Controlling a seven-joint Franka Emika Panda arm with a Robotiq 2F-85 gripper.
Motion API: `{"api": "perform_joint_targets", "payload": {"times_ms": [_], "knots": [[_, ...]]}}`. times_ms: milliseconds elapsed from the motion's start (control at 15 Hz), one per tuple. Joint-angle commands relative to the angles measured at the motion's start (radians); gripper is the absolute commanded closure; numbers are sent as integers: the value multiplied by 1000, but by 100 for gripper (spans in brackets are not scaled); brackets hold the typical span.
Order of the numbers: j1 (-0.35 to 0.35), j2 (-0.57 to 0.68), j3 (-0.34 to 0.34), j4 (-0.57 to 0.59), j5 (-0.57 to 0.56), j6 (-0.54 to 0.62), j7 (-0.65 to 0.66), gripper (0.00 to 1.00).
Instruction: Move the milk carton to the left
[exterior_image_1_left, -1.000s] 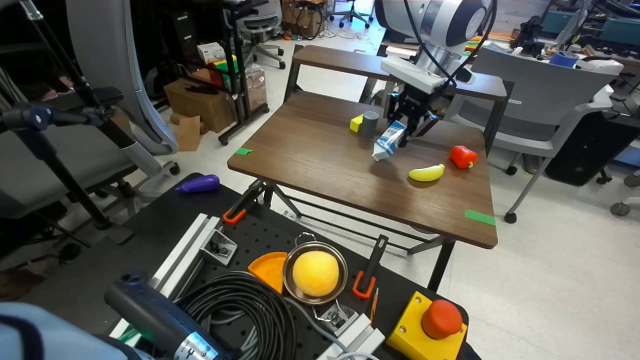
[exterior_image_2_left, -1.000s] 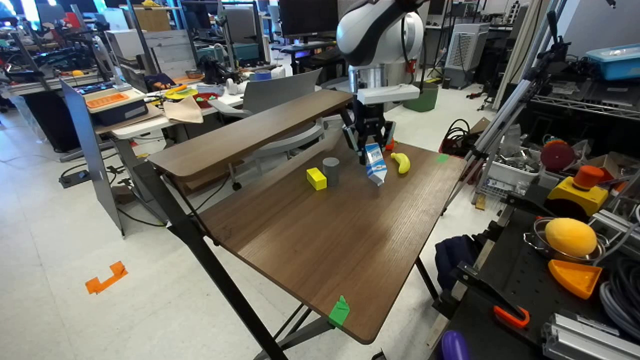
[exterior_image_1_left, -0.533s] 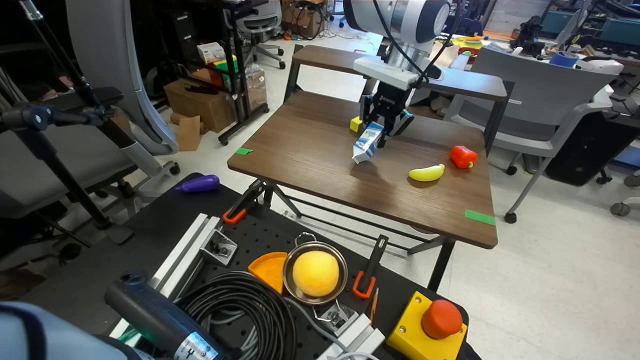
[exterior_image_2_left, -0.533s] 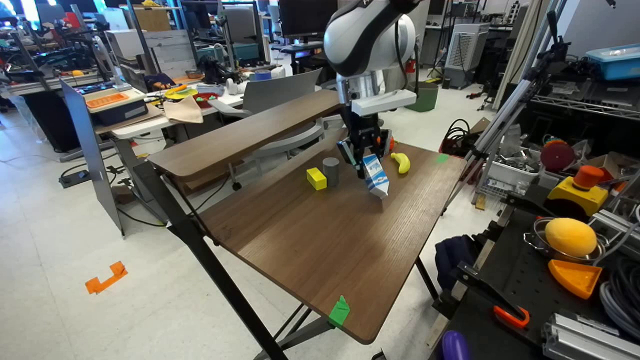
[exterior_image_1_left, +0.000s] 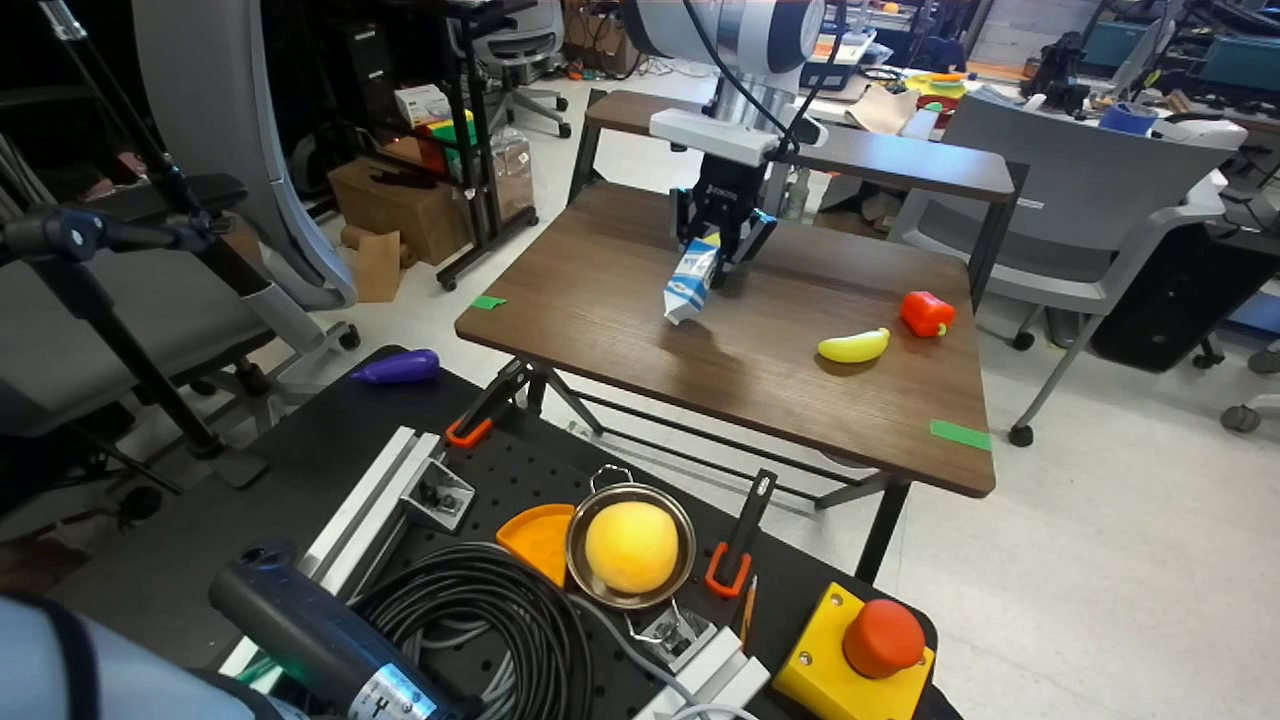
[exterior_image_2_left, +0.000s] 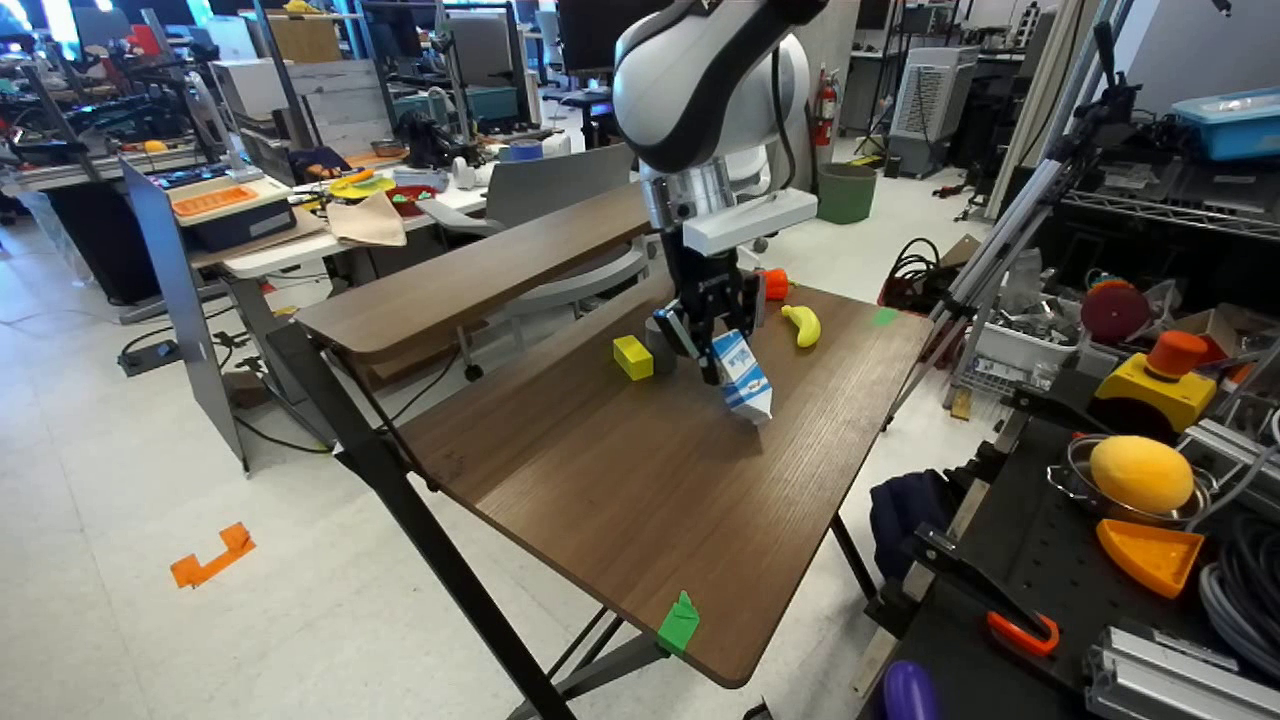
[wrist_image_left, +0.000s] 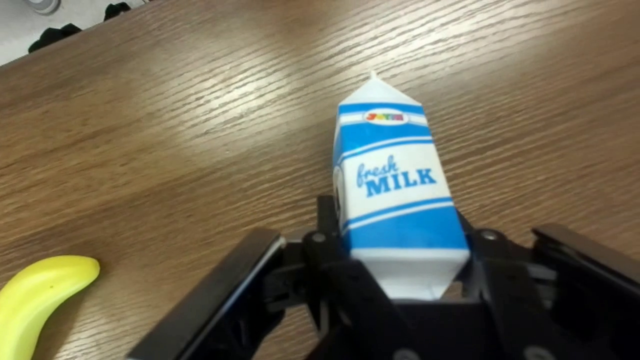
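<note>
The milk carton, white and light blue with "fresh MILK" print, shows in both exterior views (exterior_image_1_left: 690, 282) (exterior_image_2_left: 743, 380) and in the wrist view (wrist_image_left: 400, 200). My gripper (exterior_image_1_left: 712, 258) is shut on the carton's sides near one end; it also shows in an exterior view (exterior_image_2_left: 713, 343) and in the wrist view (wrist_image_left: 395, 217). The carton is tilted, with its free peaked end slanting down and out. It is held above the brown table (exterior_image_1_left: 600, 290), with a shadow on the wood below it. The fingertips are partly hidden behind the carton in the wrist view.
A yellow block (exterior_image_2_left: 633, 357) and a grey cylinder (exterior_image_2_left: 660, 345) stand close behind the gripper. A yellow banana (exterior_image_1_left: 853, 346) and a red pepper (exterior_image_1_left: 926, 314) lie towards one end of the table. A raised shelf (exterior_image_2_left: 500, 265) runs along the back edge.
My gripper has carried the carton away from the banana and pepper, leftward in an exterior view. It now blocks the grey cylinder and most of the yellow block there. The carton stays gripped and tilted.
</note>
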Motion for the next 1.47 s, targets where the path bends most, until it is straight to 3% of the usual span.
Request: {"api": "perform_joint_targets", "payload": {"times_ms": [0,600,1400], "knots": [[25,-41,11,-58,-42,32,11,76],[77,7,12,-10,-81,34,47,76],[84,123,-6,103,-105,25,111,76]]}}
